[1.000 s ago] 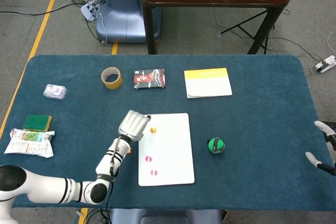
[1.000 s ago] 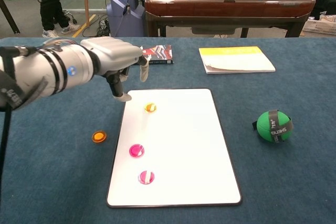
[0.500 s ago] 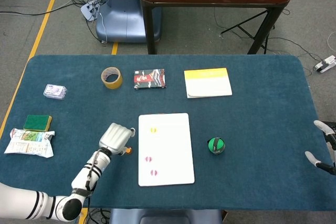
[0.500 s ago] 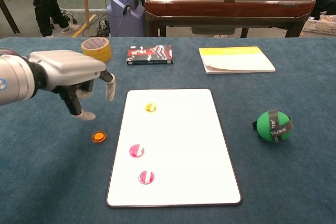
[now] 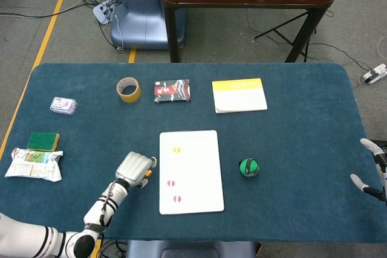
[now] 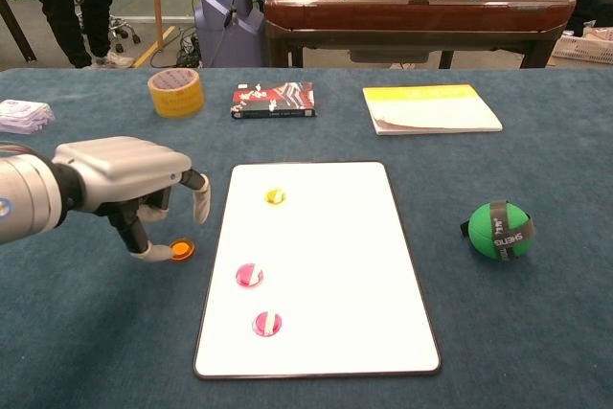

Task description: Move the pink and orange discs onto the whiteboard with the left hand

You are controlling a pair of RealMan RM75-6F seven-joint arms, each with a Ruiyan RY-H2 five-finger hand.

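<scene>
An orange disc (image 6: 180,250) lies on the blue cloth just left of the whiteboard (image 6: 335,265). My left hand (image 6: 129,184) hovers low over it, holding nothing, thumb tip right beside the disc and the other fingers (image 6: 200,202) hanging apart above it. In the head view the orange disc shows just right of the left hand's fingers. On the whiteboard (image 5: 199,161) lie two pink discs (image 6: 249,275) (image 6: 266,324) and a yellow-orange disc (image 6: 275,196). My right hand (image 5: 373,172) shows at the table's right edge, fingers spread and empty.
A green ball (image 6: 498,230) sits right of the whiteboard. At the back stand a tape roll (image 6: 175,92), a dark book (image 6: 273,100) and a yellow notebook (image 6: 431,107). A tissue pack (image 5: 63,106), a sponge (image 5: 43,141) and a snack bag (image 5: 35,164) lie far left.
My left hand has drawn back from the whiteboard's top left corner, moved left and down, and now sits at the orange disc. The discs have not moved.
</scene>
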